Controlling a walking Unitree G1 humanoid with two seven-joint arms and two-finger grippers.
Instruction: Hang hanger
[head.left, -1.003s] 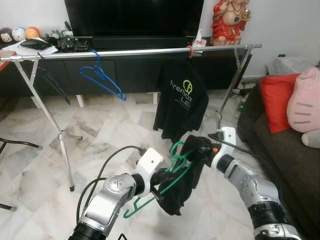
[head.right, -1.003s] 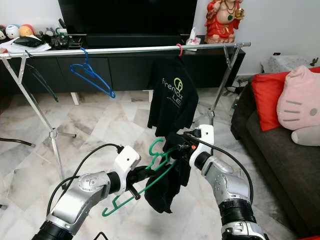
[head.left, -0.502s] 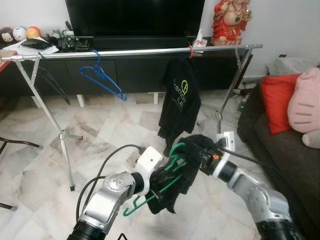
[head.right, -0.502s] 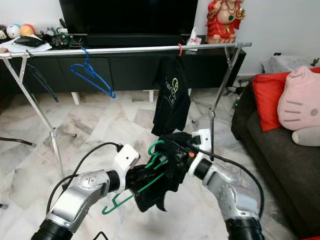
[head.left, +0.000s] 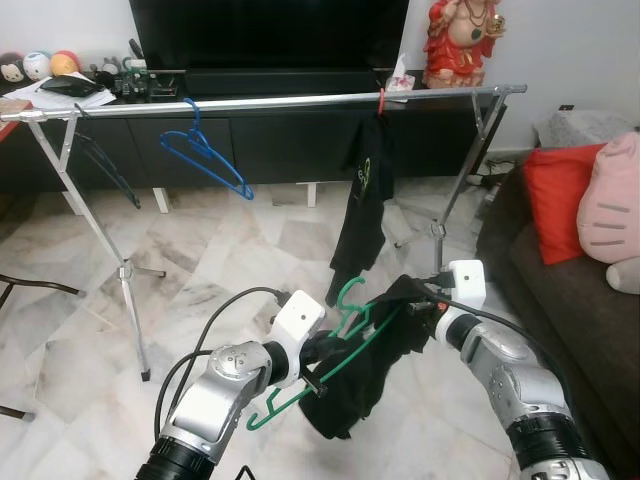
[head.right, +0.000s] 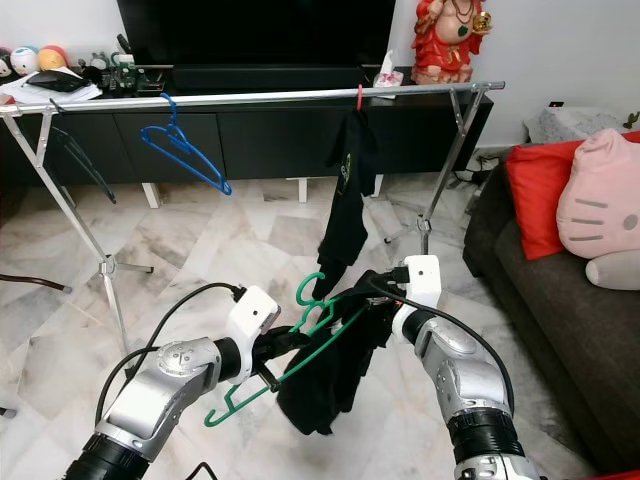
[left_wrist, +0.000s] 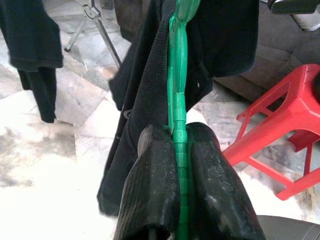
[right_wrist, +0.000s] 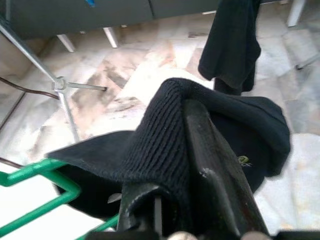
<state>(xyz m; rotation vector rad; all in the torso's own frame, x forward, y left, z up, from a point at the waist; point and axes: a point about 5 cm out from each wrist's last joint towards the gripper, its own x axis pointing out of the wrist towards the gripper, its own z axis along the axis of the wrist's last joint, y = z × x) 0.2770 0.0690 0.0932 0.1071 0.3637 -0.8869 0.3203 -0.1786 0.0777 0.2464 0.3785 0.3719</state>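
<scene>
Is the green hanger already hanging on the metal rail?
No, the left tool holds the green hanger low, far beneath the metal rail.

A marble-patterned floor is seen before a long black TV cabinet. A red figurine is set on the cabinet's right end, and a dark sofa with a red cushion is placed to its right.

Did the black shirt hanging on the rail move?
Yes. The black shirt has turned on the rail. A second ago its logo faced the camera; now it hangs edge-on and narrow, under the same red hook near the rail's right end.
</scene>
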